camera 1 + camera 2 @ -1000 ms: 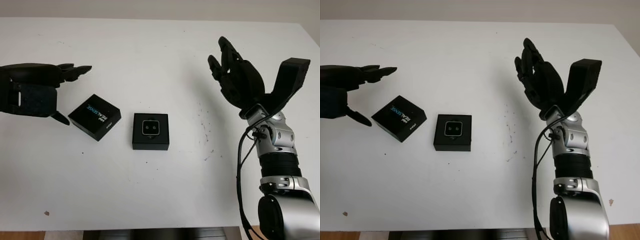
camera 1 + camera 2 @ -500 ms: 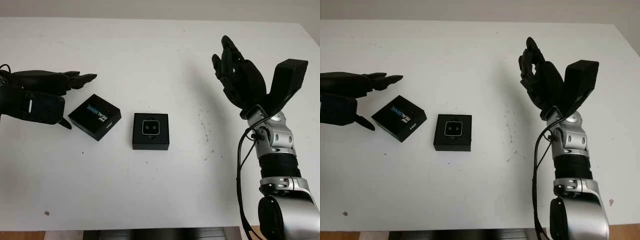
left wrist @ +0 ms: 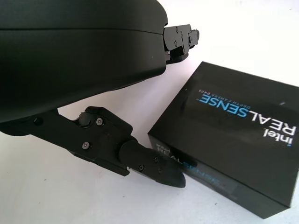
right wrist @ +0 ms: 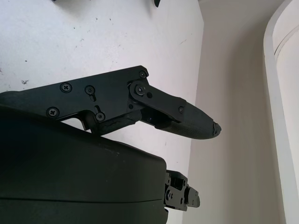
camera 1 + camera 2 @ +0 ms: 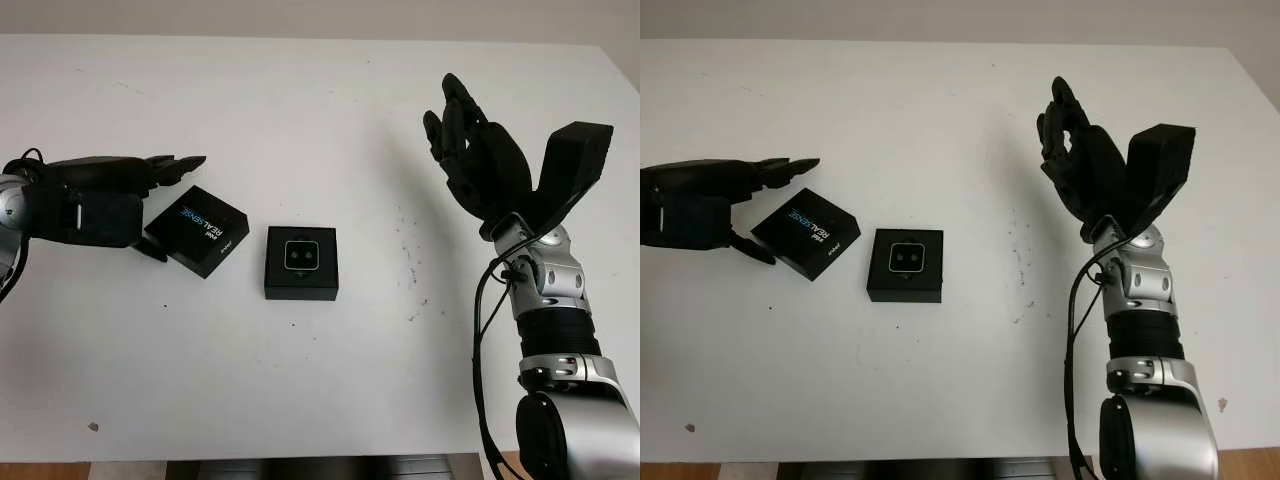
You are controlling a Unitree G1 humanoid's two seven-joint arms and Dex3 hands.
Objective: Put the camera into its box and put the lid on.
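Two hands share your worktop (image 5: 300, 380), the widest thing in frame. The right hand (image 5: 480, 165) is raised at the right of the frame, holding nothing, so watch the left hand (image 5: 95, 200) at the left edge. Its fingers (image 5: 170, 165) are spread around the lid (image 5: 197, 230), thumb tip touching the lid's near side in the wrist view, upper fingers above its far edge, not yet clamped. The box (image 5: 301, 262) sits at centre with the camera (image 5: 301, 256) already inside. Your risk, as I judge it: the thumb shoves the lid instead of gripping, skidding it into the box, or a shallow pinch lets it tip out
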